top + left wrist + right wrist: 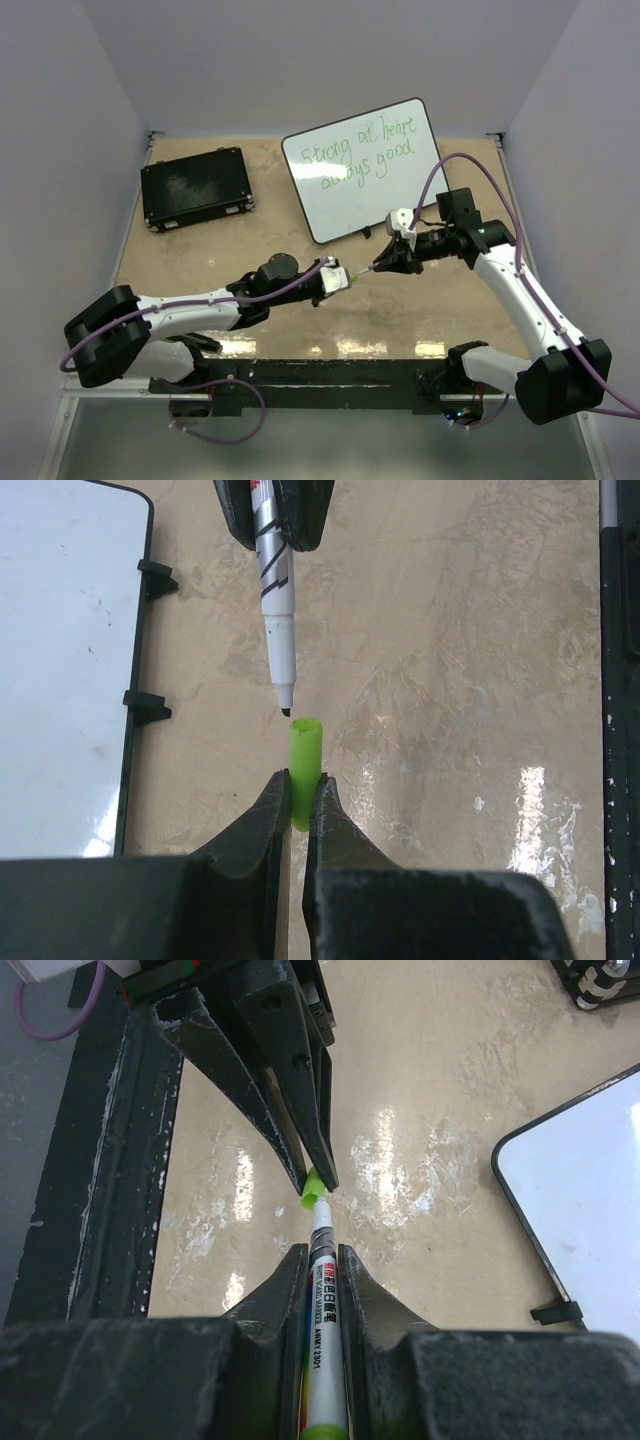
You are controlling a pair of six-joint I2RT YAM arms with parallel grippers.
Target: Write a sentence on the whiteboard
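Sentence (358, 152): two lines of green handwriting, "Strong at heart" over "always good", filling the far half of the whiteboard (365, 208). The near half is bare. The writing looks finished, so I judge the main job done.

Whiteboard: lies flat on the table (250, 240), far and right of centre. Its long axis runs left to right, skewed so the right end sits farther back. The lines of writing follow that slant and read upright from the near side.

Marker (275, 600): held in the air near of the board's near edge, pinched by the right gripper (320, 1255) around the barrel. Its long axis is roughly left-right, with the bare tip pointing left towards the cap.

Cap (305, 765): green, nipped at its closed end by the left gripper (300, 780), jaws tight on it. The open mouth faces right, in line with the tip.

Gap: in the left wrist view the tip stands just clear of the cap's mouth. In the right wrist view the two overlap, so whether they touch I cannot say for sure; probably apart.

Left to do, by my reckoning: seat the tip in the cap and set the marker down.

Black case (195, 187): flat on the table, far left, well apart from the board.
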